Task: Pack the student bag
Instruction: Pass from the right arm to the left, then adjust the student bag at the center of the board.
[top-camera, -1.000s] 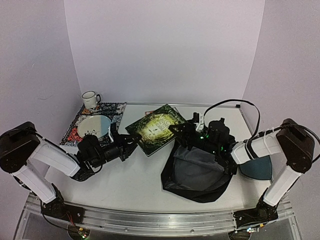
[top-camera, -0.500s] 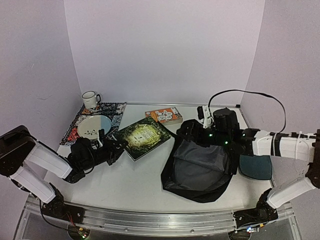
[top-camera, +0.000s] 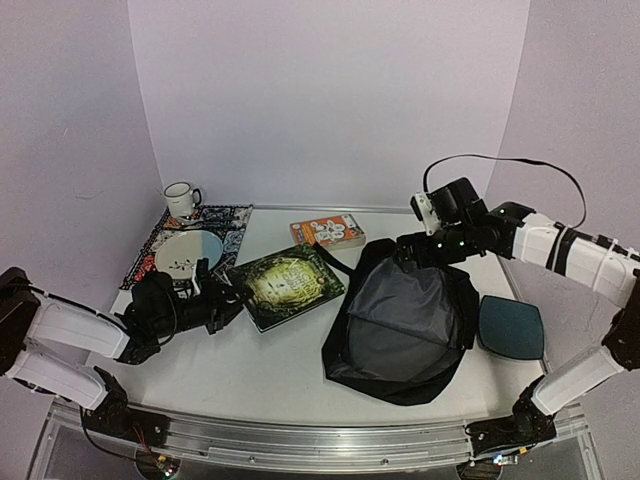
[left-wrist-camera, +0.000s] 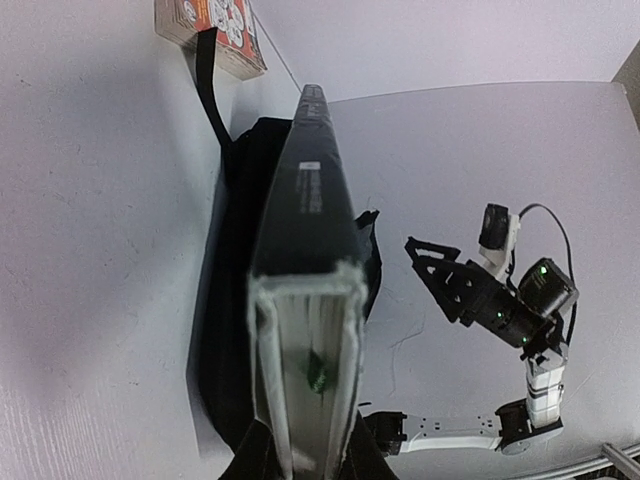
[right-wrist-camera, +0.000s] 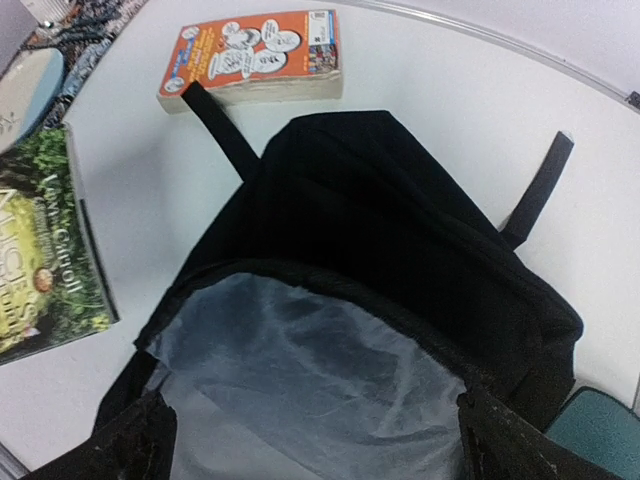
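1. Top external view: the left gripper (top-camera: 218, 303) is clamped on the near-left edge of one green book (top-camera: 287, 285), which lies just left of the student bag (top-camera: 400, 320). Whether the book rests on the table (top-camera: 270, 365) cannot be told. The right gripper (top-camera: 408, 250) hangs at the bag's far rim with its fingers spread. The bag lies right of centre, its mouth agape and the grey lining showing. Counted: one bag, one green book, one orange book (top-camera: 328, 231) behind it, one mug (top-camera: 181, 199), one plate (top-camera: 187, 253) on one patterned mat (top-camera: 228, 220), and one teal pad (top-camera: 511, 327) just right of the bag.

2. Left wrist view: the green book (left-wrist-camera: 305, 230) is seen edge-on, pinched between the two fingers (left-wrist-camera: 250, 455) at the bottom. The black bag (left-wrist-camera: 225, 330) lies beyond it, and the orange book (left-wrist-camera: 205, 25) is at the top.

3. Right wrist view: the two fingers (right-wrist-camera: 130, 445) stand wide apart at the lower corners, and the bag's grey lining lies between them. Whether they touch the fabric cannot be told. Two black straps (right-wrist-camera: 225, 130) run out from the bag (right-wrist-camera: 400, 230), one up to the orange book.
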